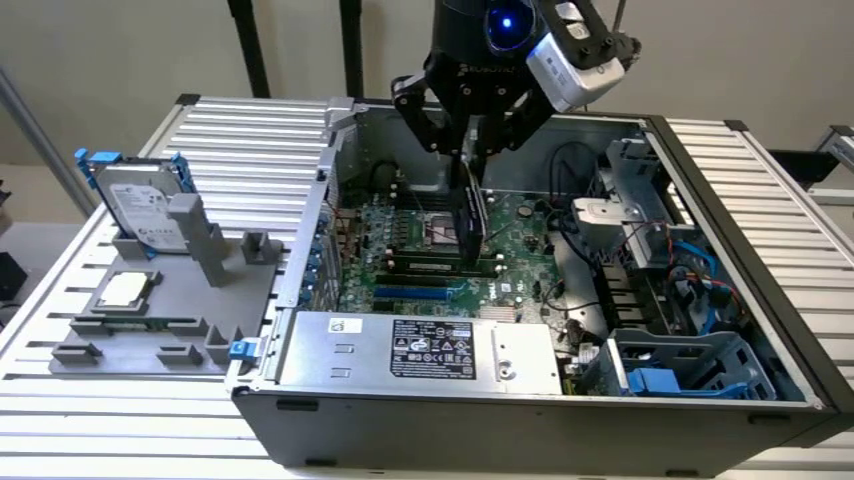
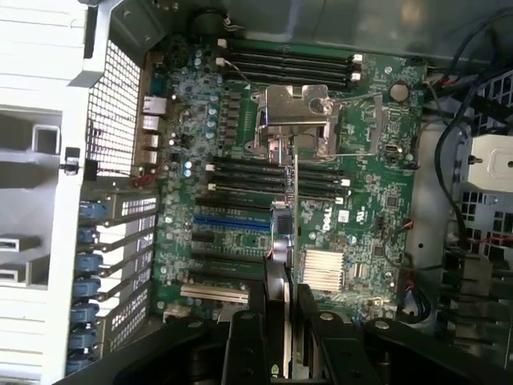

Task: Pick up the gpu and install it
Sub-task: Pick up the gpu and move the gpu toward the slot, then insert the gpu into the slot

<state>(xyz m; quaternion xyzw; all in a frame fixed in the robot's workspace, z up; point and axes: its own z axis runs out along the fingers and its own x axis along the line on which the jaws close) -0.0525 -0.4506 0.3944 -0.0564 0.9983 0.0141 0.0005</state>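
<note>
Gripper [image 1: 467,152] fast around thin, flat gpu [image 1: 471,220], edge-on above green motherboard [image 1: 518,222].

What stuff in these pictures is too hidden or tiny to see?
Wrist view: the gpu is edge-on, hiding its flat faces; the fingers cover its held end.
Wrist view: the card itself hides whether it touches the motherboard.
Exterior view: the print on the power supply label is too tiny.
Exterior view: the arm above the gripper is cut by the top edge.
</note>
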